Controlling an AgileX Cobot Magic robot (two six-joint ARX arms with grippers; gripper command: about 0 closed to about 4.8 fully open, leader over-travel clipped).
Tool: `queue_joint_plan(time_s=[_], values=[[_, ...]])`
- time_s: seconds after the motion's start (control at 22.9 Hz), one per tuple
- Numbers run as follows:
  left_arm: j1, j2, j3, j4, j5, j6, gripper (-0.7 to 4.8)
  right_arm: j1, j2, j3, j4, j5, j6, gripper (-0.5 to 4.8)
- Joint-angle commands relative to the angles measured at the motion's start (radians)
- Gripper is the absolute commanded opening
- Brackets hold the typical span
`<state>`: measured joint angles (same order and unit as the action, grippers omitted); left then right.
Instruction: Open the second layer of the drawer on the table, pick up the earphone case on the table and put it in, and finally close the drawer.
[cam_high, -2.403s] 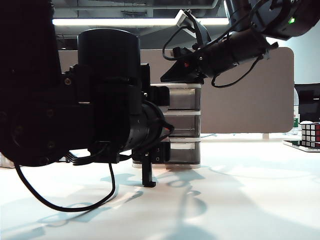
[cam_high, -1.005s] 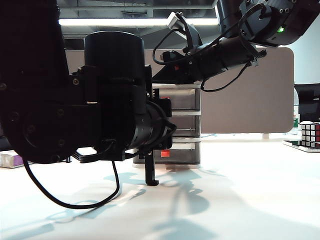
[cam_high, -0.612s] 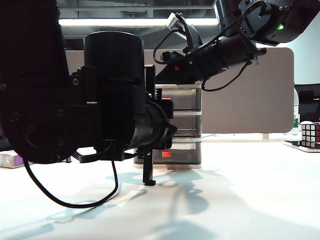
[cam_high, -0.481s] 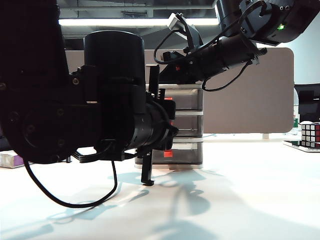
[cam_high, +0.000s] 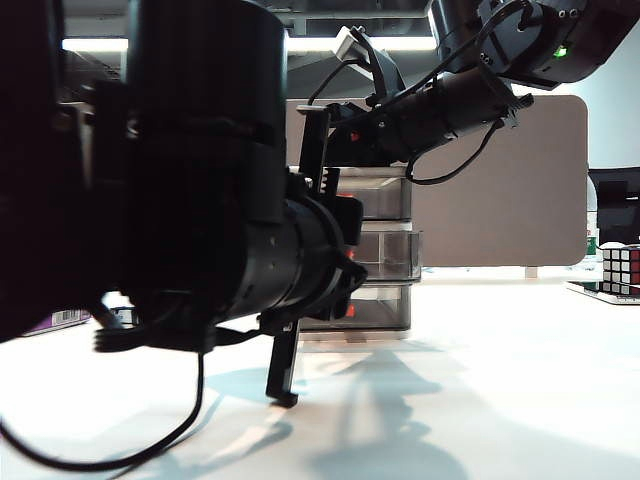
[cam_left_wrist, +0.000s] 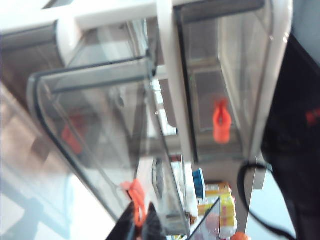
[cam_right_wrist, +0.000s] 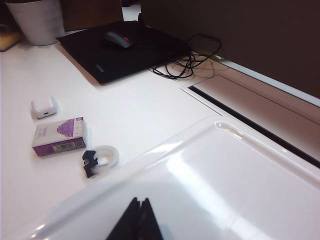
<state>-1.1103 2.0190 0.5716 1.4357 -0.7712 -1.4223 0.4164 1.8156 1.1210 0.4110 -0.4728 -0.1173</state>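
Note:
The drawer (cam_high: 385, 195) is a white-framed unit with three smoky drawers. Its second layer (cam_left_wrist: 105, 135) stands pulled out of the frame, and my left gripper (cam_left_wrist: 139, 220) is shut on that drawer's red-orange tab (cam_left_wrist: 134, 196). In the exterior view the left arm (cam_high: 200, 200) fills the foreground in front of the drawer. My right gripper (cam_right_wrist: 139, 201) is shut with nothing in it and hovers just over the drawer's white top (cam_right_wrist: 225, 170). The earphone case (cam_right_wrist: 44, 106), small and whitish, lies on the table (cam_right_wrist: 140, 105) beyond the drawer; the exterior view does not show it.
A purple-and-white box (cam_right_wrist: 59, 136) and a tape roll with a black clip (cam_right_wrist: 102, 157) lie near the earphone case. Farther back are a black pad with a mouse (cam_right_wrist: 117, 39), cables (cam_right_wrist: 185, 65) and a white cup (cam_right_wrist: 37, 20). A puzzle cube (cam_high: 620, 268) stands at the far right.
The left arm has swung nearer the camera, its gripper holding the tab, and the middle drawer has slid out of the frame. The right arm has stayed over the unit's top.

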Motion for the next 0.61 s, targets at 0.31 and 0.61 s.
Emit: queue_joint_plan(time_s=[0.31, 0.61], values=[[-0.187, -0.036, -0.041, 0.016, -0.183, 0.01, -0.06, -0.001, 0.026, -0.022, -0.154, 0.026, 0.021, -0.05], [-0.191, -0.037, -0.077, 0.016, -0.098, 0.008, 2.94, -0.001, 0.026, -0.022, -0.17, 0.026, 0.021, -0.05]])
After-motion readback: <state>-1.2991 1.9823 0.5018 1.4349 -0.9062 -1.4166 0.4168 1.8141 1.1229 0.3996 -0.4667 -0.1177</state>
